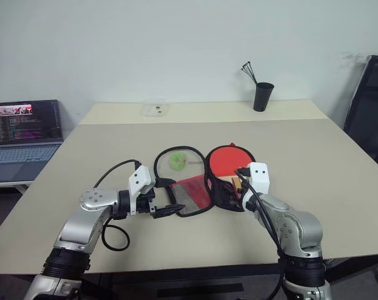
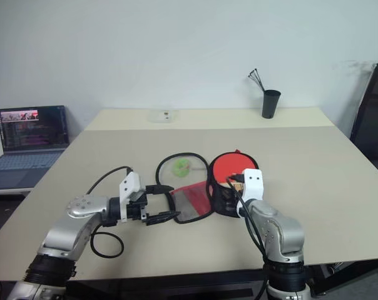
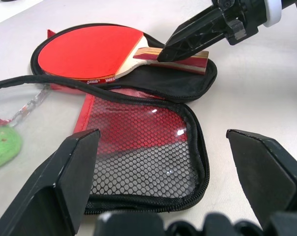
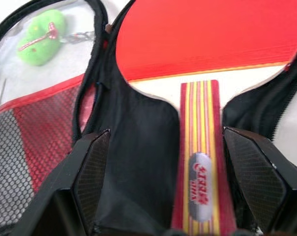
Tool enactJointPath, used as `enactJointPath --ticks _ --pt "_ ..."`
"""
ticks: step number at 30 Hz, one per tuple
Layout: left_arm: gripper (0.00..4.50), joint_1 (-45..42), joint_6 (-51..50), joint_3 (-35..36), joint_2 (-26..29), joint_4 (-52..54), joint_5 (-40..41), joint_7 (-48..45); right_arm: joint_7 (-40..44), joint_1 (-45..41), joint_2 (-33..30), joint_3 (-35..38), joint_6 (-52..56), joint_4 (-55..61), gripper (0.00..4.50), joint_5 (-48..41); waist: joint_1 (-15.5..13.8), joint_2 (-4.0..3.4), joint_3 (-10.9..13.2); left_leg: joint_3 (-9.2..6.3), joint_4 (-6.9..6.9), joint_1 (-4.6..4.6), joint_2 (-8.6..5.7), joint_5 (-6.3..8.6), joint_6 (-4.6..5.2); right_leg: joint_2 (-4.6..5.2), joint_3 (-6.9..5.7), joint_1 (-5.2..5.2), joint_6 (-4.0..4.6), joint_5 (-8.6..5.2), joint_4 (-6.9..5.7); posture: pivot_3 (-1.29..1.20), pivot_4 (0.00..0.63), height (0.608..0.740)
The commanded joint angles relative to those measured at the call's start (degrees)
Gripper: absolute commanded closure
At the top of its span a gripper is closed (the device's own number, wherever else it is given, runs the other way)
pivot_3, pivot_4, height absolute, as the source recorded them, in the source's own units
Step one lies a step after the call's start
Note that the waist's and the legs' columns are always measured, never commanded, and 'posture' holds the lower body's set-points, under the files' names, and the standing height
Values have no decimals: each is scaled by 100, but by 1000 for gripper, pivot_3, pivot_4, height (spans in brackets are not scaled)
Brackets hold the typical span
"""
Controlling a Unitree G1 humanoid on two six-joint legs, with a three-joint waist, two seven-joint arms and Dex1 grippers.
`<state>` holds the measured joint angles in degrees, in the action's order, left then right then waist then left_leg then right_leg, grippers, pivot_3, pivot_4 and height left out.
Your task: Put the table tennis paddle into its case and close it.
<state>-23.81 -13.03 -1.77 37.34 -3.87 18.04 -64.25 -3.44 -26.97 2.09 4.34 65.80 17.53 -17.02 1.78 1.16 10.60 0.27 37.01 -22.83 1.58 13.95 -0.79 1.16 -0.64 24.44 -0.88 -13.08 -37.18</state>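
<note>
The case lies unzipped and spread flat on the table. Its red mesh-pocket flap is turned out to the left. In the black right half rests the table tennis paddle, red face up, with its striped wooden handle pointing toward me. My right gripper is open and hovers over the handle, a gap on each side. My left gripper is open just off the mesh flap's near-left edge, with nothing between its fingers. A green charm lies inside the flap's clear part.
A laptop stands open on a low stand at the far left. Toward the back of the table are a black cup with sticks and a small clear box. A dark chair stands at the right edge.
</note>
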Motion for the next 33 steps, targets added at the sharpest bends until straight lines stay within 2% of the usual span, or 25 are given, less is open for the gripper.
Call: enactJointPath --ticks 1,17,22,24,28,31,33 --pt "0 -18 106 126 36 235 63 35 55 25 -12 -47 -163 77 515 23 0 0 0 0 0 0 0 0 0 0 0 0 0 0 0 0 150 740" --pt "0 -18 116 113 25 210 44 51 168 9 174 -54 185 161 515 -111 1 0 0 0 0 0 0 0 0 0 0 0 0 0 0 0 150 740" --pt "0 7 131 132 22 184 42 81 238 -72 33 -31 155 243 515 -62 1 0 0 0 1 0 0 0 0 0 1 0 0 0 0 0 150 740" --pt "0 39 144 165 33 152 35 126 523 -132 -289 -101 99 401 515 -126 0 0 0 -1 1 0 0 0 0 0 0 0 0 0 0 0 150 740" --pt "0 14 428 217 129 -286 -384 550 2293 -317 -1655 -391 -197 1102 515 -842 -7 -1 1 1 1 -2 -3 0 0 1 0 -1 0 0 6 0 150 740" --pt "0 -53 530 289 156 -686 -520 768 3521 -579 -2752 -65 -101 1391 515 -1635 -6 0 1 -2 1 -1 -3 1 2 0 -4 -3 -1 0 11 0 150 740" --pt "0 -105 617 269 193 -941 -657 851 3990 -784 -3220 156 -66 1414 515 -2020 -5 1 1 -1 0 1 0 1 2 -2 -8 -6 -1 0 13 0 150 740"
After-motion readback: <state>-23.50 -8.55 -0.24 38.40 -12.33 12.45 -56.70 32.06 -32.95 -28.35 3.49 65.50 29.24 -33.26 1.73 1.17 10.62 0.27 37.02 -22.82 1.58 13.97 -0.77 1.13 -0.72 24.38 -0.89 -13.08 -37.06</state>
